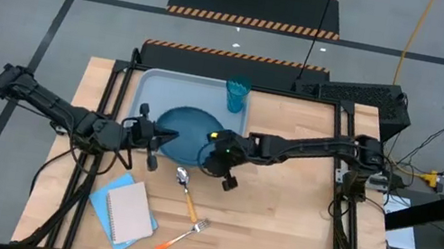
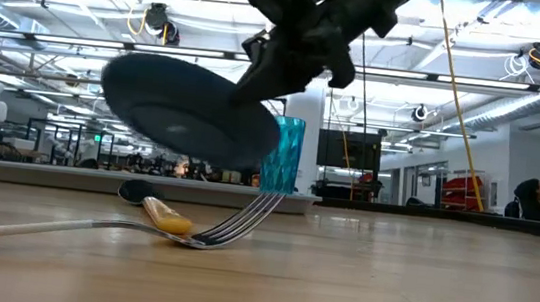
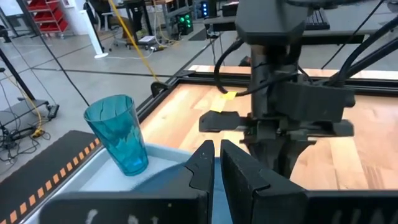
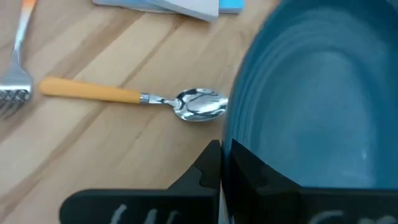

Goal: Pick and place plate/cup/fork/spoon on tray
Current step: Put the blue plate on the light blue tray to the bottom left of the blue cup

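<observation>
The dark teal plate [image 1: 187, 129] hangs tilted above the near half of the grey-blue tray [image 1: 148, 84], with my right gripper [image 4: 222, 165] shut on it. My left gripper [image 3: 216, 165] hovers over the plate's left edge, its fingers almost together with nothing between them. The teal cup [image 1: 237, 93] stands upright on its base in the tray's far right corner. The spoon [image 1: 186, 185] and the fork [image 1: 182, 237] lie flat on the wooden table nearer the front. My right gripper pinches the plate's rim [image 4: 231, 134] on its right side between the two fingers. The fingers [image 2: 257, 81] slant down from the table's right. The plate [image 2: 184, 112] hangs tilted and clear of the tray and table, its underside toward the near edge.
A blue-and-white notebook [image 1: 126, 210] lies at the near left of the table. The spoon [image 4: 124, 94] sits just on the near side of the plate, the fork [image 4: 17, 68] farther toward the front edge. Bare wood lies to the right.
</observation>
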